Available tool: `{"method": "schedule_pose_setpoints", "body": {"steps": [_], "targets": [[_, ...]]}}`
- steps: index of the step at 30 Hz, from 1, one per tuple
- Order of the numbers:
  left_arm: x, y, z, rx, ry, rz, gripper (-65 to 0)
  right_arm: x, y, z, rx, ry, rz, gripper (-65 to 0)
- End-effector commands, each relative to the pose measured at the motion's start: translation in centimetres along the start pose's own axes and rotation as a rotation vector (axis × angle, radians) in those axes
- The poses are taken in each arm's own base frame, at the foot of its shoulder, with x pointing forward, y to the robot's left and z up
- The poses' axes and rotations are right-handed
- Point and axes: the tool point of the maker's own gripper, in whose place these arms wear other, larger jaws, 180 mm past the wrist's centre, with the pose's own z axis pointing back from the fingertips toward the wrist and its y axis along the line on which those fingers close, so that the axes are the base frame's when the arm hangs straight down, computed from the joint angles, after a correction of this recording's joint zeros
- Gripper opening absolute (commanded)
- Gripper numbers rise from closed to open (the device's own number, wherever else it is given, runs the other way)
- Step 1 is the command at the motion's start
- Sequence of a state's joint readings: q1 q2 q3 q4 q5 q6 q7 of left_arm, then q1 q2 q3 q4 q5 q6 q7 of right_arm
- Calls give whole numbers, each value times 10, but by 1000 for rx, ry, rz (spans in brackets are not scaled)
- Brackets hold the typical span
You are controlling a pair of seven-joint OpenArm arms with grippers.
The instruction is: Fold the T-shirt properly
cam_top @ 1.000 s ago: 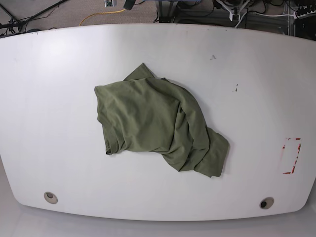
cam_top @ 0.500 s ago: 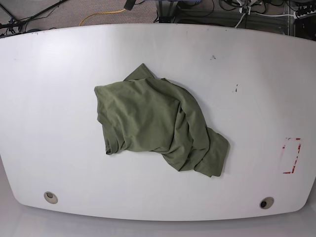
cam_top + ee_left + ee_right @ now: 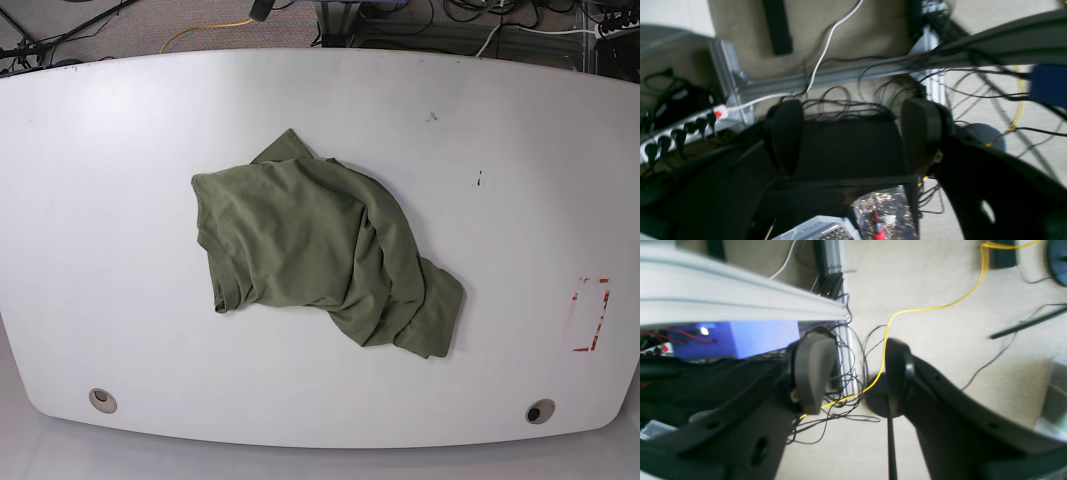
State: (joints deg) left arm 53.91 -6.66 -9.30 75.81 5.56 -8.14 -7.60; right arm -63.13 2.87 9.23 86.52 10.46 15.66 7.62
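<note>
Two grippers are mine, and neither one shows in the base view; only my wrist cameras catch them. My left gripper (image 3: 853, 136) has its jaws spread wide with nothing between them, and past the dark fingers (image 3: 785, 133) I see floor, an aluminium frame (image 3: 826, 78), a tangle of black cables and a power strip (image 3: 680, 131) with a red switch. My right gripper (image 3: 855, 373) also stands with its jaws apart and holds nothing; beyond it lie beige floor, a yellow cable (image 3: 923, 310) running across it, and a pale frame rail (image 3: 740, 301).

As for the T-shirt (image 3: 320, 250), it lies crumpled on the white table (image 3: 100, 200), roughly at the table's middle. It is olive green and plain. The flattest part is the wide panel toward the table's left half, with a straight edge along its left side and a small rolled corner at its lower left. A pointed flap pokes out from the top of the heap, toward the table's far edge. On the right side the cloth is bunched into thick diagonal folds that run down to a squared-off end, nearer the table's front edge. Nothing touches the T-shirt.

Well to the right of the T-shirt, near the table's right edge, is a red-marked rectangle (image 3: 590, 315). Two round holes (image 3: 101, 400) sit near the table's front edge, one at each corner. A few small dark specks (image 3: 478, 180) mark the table up and right of the T-shirt.
</note>
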Motion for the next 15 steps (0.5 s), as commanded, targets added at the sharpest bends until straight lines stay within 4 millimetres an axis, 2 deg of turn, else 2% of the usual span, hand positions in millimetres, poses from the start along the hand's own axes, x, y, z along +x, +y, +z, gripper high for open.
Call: {"method": "schedule_pose_setpoints", "body": {"steps": [1, 6, 9, 15], "targets": [[7, 1, 17, 3, -29, -12, -224, 14, 6, 14, 16, -44, 10, -373], [29, -1, 46, -7, -96, 64, -224, 33, 11, 28, 27, -85, 32, -373], [51, -1, 61, -15, -153, 99, -225, 51, 15, 30, 38, -126, 50, -373], [91, -4, 94, -50, -249, 142, -226, 92, 10, 36, 25, -225, 92, -371]]}}
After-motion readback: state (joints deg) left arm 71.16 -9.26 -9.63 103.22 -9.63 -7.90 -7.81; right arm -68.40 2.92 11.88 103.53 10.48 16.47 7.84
